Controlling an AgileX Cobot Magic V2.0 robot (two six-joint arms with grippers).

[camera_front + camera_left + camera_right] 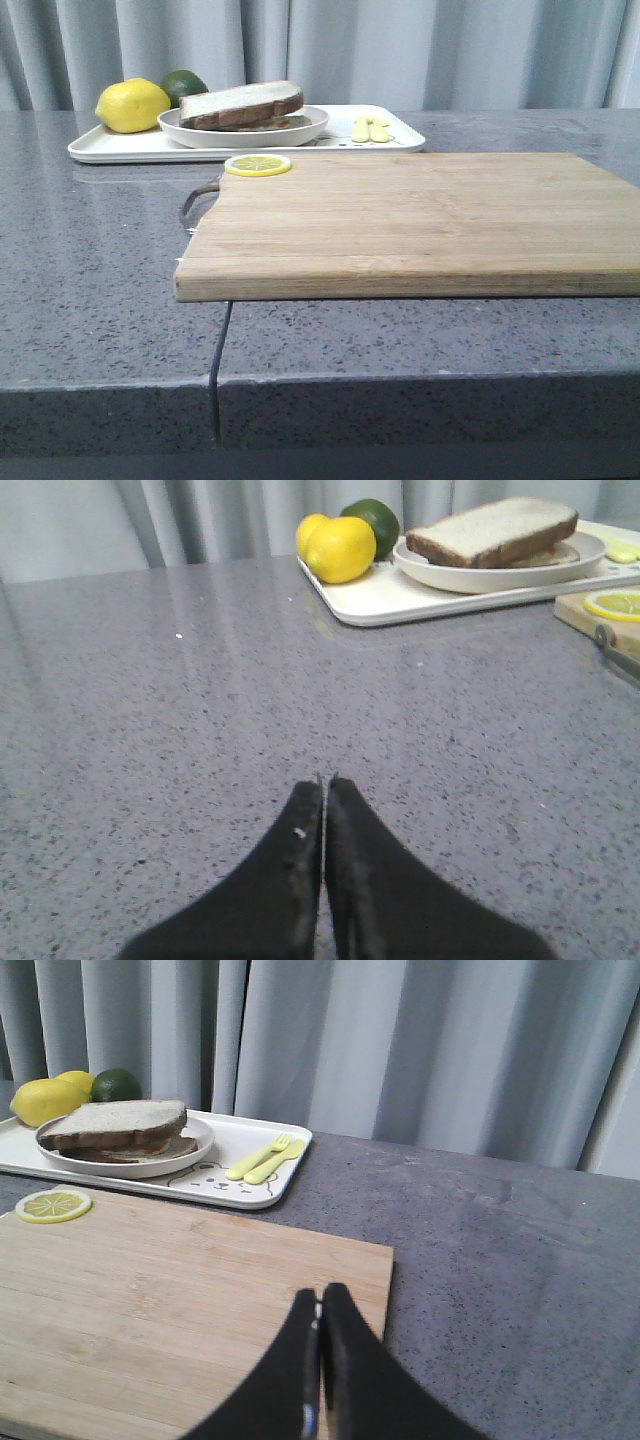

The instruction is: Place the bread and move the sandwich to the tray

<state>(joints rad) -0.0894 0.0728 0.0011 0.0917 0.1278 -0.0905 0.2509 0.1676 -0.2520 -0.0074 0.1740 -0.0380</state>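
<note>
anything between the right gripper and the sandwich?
Right wrist view: bare cutting board runs from the shut right gripper toward the tray; sandwich sits plated there, lemon slice off-line.

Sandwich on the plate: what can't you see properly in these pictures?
- The sandwich filling: in every view the top bread covers it, so no egg shows.
- The tray drawing: in the right wrist view the plate cuts it off; too small in the front view.
- The cutting board: its right end runs off the front view.
- The lime: partly hidden behind the lemon.
</note>
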